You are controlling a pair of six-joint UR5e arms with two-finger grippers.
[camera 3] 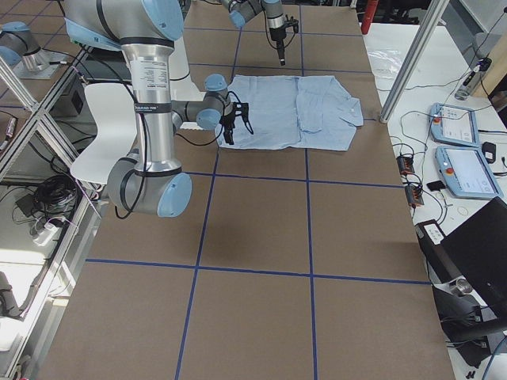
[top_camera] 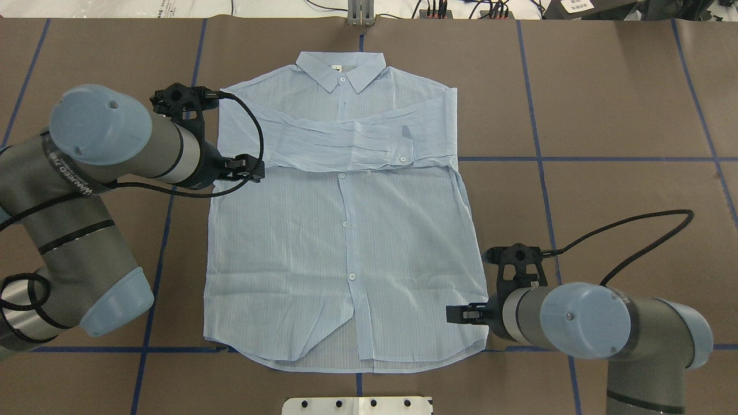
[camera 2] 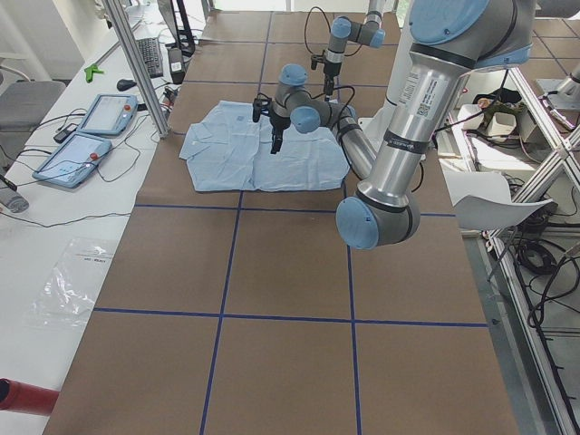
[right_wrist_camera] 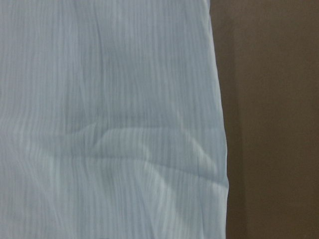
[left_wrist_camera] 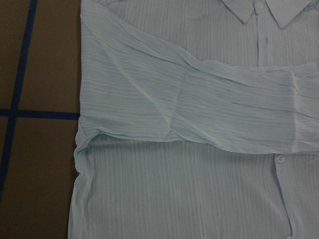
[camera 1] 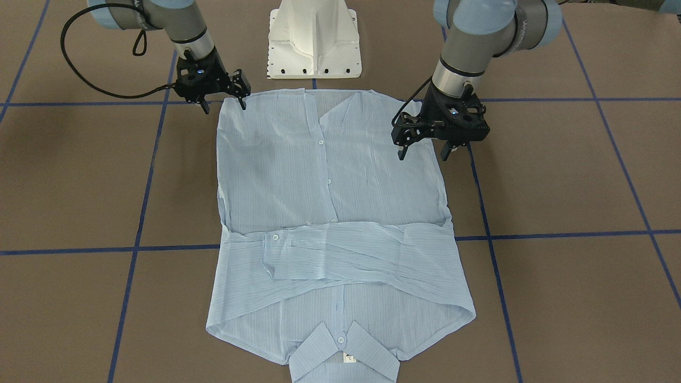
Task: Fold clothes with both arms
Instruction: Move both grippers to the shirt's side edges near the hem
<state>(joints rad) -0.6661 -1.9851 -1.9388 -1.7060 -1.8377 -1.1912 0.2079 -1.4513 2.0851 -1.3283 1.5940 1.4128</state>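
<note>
Shirt [camera 1: 276, 175]: one, the only garment on the surface [camera 1: 558, 175].
Sleeves: two; first sleeve [top_camera: 323, 141], second sleeve [top_camera: 432, 115].
Collar [camera 1: 372, 354]: one. Neck label [camera 1: 349, 358]: one.
Buttons showing: five; three placket buttons [camera 1: 321, 141], one cuff button [camera 1: 275, 236], one collar button [camera 1: 341, 339].
Arms: two; left arm [camera 1: 468, 53], right arm [camera 1: 181, 26].
Grippers: two, one per arm; left gripper [camera 1: 423, 154], right gripper [camera 1: 225, 106]; two fingers each, four in all.
Pedestal base [camera 1: 314, 42]: one.
Handheld screens beyond the surface's far edge: two; first screen [camera 2: 107, 113], second screen [camera 2: 71, 156].
</note>
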